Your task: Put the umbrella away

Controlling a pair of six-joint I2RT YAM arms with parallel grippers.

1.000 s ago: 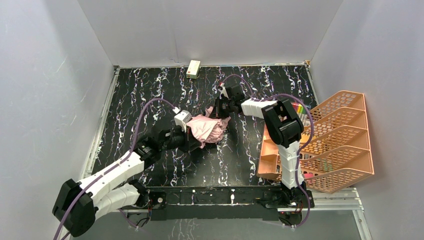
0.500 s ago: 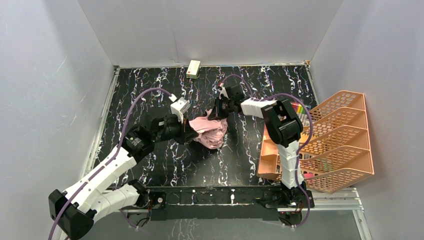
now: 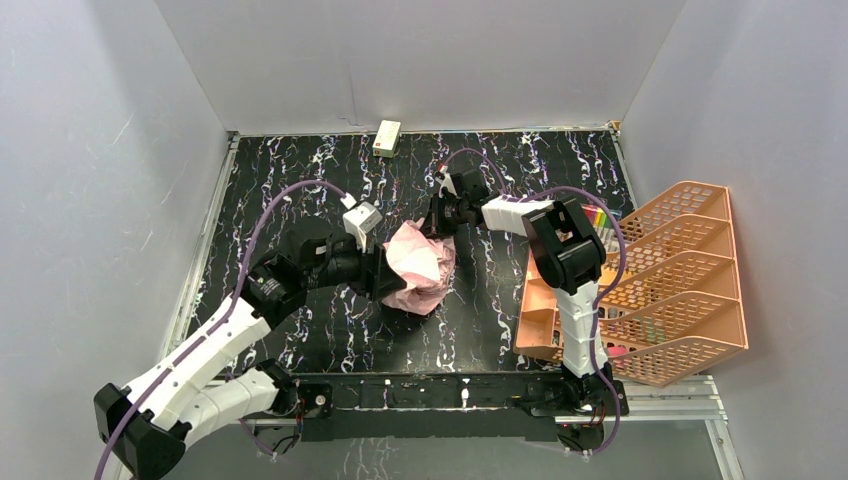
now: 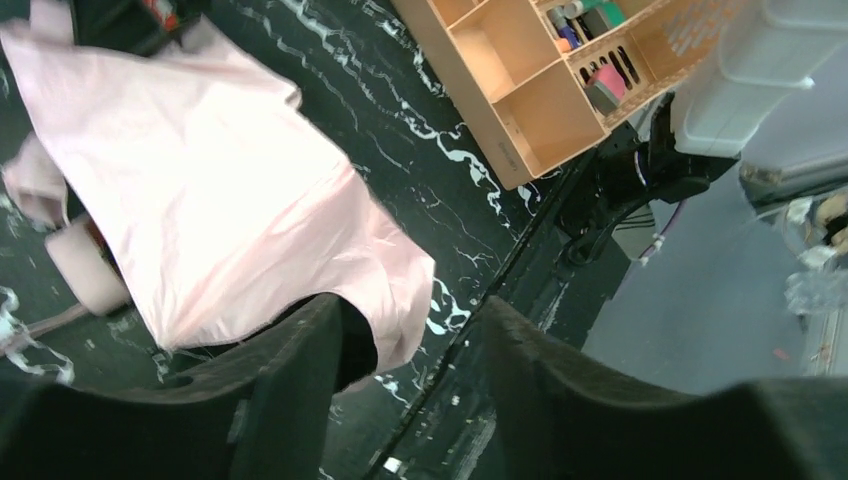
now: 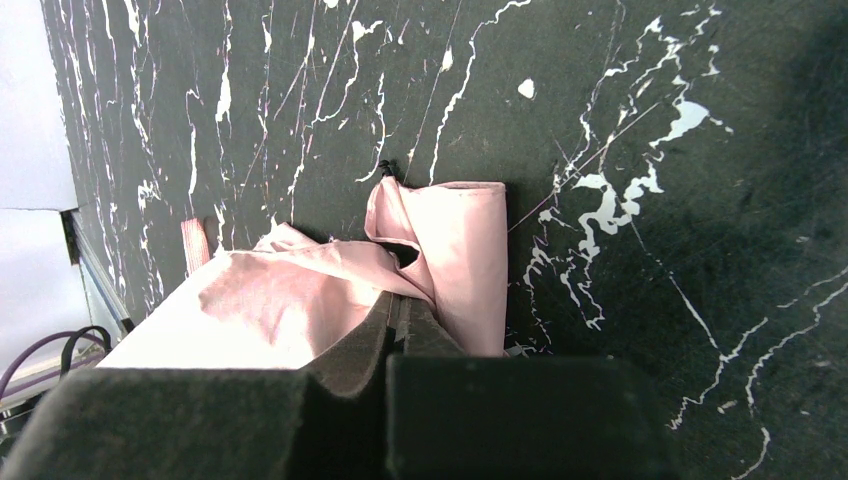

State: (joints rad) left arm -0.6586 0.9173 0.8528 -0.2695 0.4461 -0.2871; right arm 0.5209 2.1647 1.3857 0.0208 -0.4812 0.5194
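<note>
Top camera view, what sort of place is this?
Probably a robot test booth: plain grey walls box in a black marbled table, a left arm and right arm are bolted at its near edge, beside an orange desk rack.

The umbrella (image 3: 420, 268) canopy is seen as thin, matt pale-pink cloth, softly creased. The table (image 3: 300, 180) top is finished in a smooth black marbled surface with white veining and a faint sheen. The organiser rack (image 3: 690, 262) is moulded in matt orange plastic mesh.
</note>
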